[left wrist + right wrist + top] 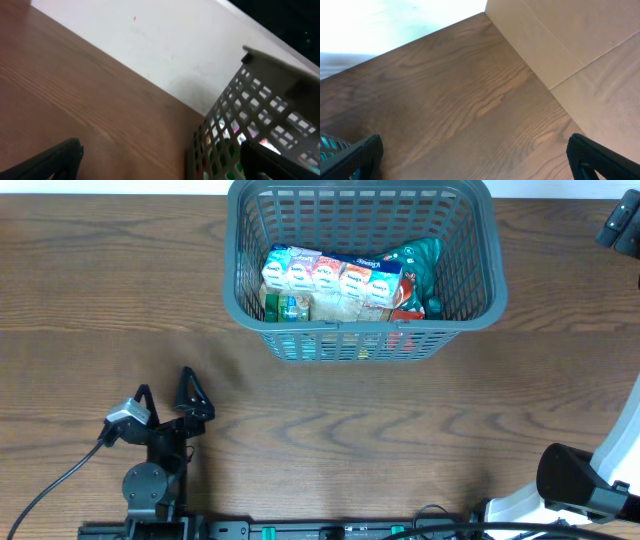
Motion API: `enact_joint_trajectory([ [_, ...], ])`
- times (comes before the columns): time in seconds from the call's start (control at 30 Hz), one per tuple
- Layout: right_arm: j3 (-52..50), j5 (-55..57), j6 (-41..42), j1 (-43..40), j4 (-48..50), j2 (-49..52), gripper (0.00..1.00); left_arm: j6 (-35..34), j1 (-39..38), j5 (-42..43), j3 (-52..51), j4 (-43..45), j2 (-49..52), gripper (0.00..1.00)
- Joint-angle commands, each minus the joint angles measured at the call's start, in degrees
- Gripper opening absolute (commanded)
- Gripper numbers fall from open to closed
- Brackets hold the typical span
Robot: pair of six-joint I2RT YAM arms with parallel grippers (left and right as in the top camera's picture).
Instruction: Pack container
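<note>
The container (360, 330) is a large grey lattice basket standing at the back middle of the wooden table. Inside lie a row of small white cartons (330, 277), a green bag (418, 260) and a red packet (405, 307). My left gripper (167, 392) is held well above the table at the front left, well short of the basket, open and empty. In the left wrist view the left gripper (162, 165) spans bare wood, with the basket's corner (250, 115) to its right. My right gripper (620, 225) is at the far right edge, beside the basket. The right wrist view shows the right gripper (477, 160) open over bare table.
A cardboard wall (570, 45) stands along the table's side in the right wrist view. A sliver of the basket (326, 145) shows at that view's lower left. The right arm's base (570, 480) sits at the front right. A black cable (60, 480) trails from the left arm.
</note>
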Motion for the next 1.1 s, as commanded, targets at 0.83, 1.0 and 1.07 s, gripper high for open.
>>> enact_joint_trajectory([
  [0.83,0.09,0.17,1.01,-0.33,-0.13,-0.02,0.99,36.22,0.26,5.44,-0.26,-9.29,-1.22,0.99],
  [1.0,0.09,0.17,1.01,-0.33,-0.13,-0.02,0.99,36.22,0.26,5.44,-0.26,-9.29,-1.22,0.99],
  [1.07,0.11,0.17,1.01,-0.33,-0.13,-0.02,0.99,36.22,0.24,5.44,-0.26,-9.29,-1.14,0.99],
])
